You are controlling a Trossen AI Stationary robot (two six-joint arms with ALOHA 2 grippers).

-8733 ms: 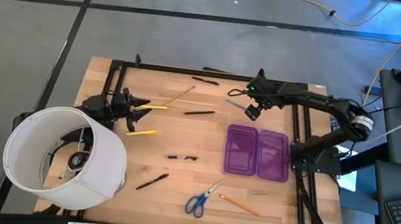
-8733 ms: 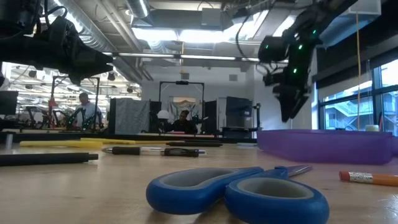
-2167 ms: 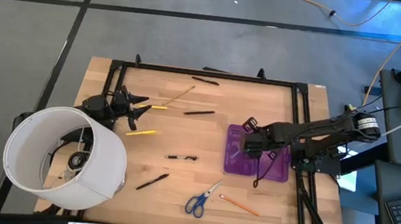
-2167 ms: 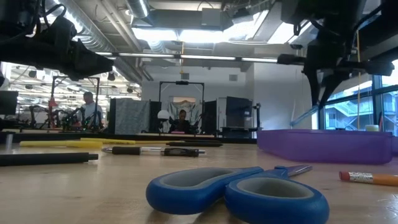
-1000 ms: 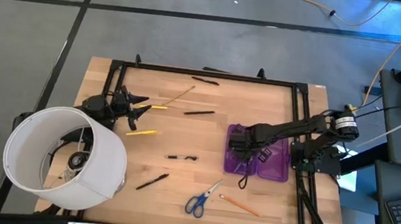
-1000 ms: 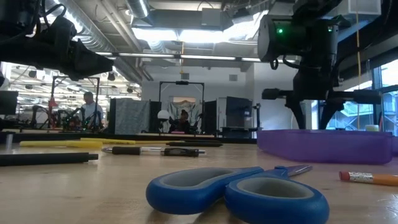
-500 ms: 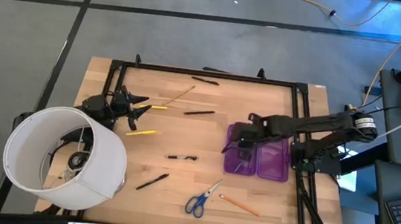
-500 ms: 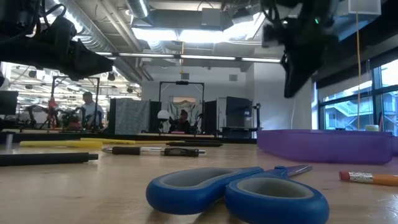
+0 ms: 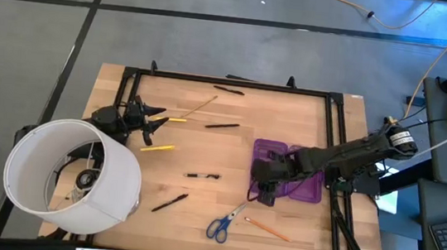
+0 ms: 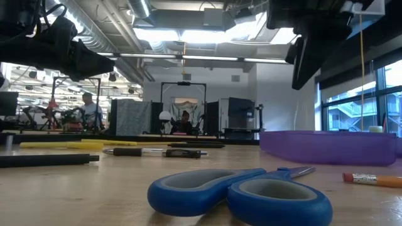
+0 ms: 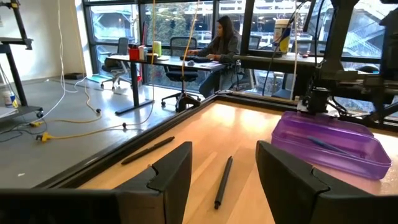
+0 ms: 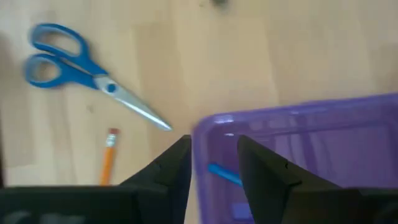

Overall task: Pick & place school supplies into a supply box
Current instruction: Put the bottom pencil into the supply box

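The open purple supply box [image 9: 269,149] lies flat on the table's right part, with a thin blue pen [image 12: 224,173] inside it. My right gripper [image 9: 263,179] hangs over the box's near left corner, pointing steeply down, open and with nothing between its fingers. Blue-handled scissors [image 9: 224,222] and an orange pencil [image 9: 268,229] lie flat near the front edge. Black pens [image 9: 202,175] and yellow pencils [image 9: 159,147] are scattered over the middle. My left gripper [image 9: 142,121] waits open at the left, pointing level.
A large white lampshade-like cylinder [image 9: 72,177] fills the near left corner. A black metal frame [image 9: 228,81] runs round the table top. More pens lie at the far edge [image 9: 229,90] and mid-table [image 9: 222,126]. People sit at desks in the room behind.
My right gripper has risen out of the supply box, gone toward the table's near edge and rolled about its own axis. The blue pen stays in the box.
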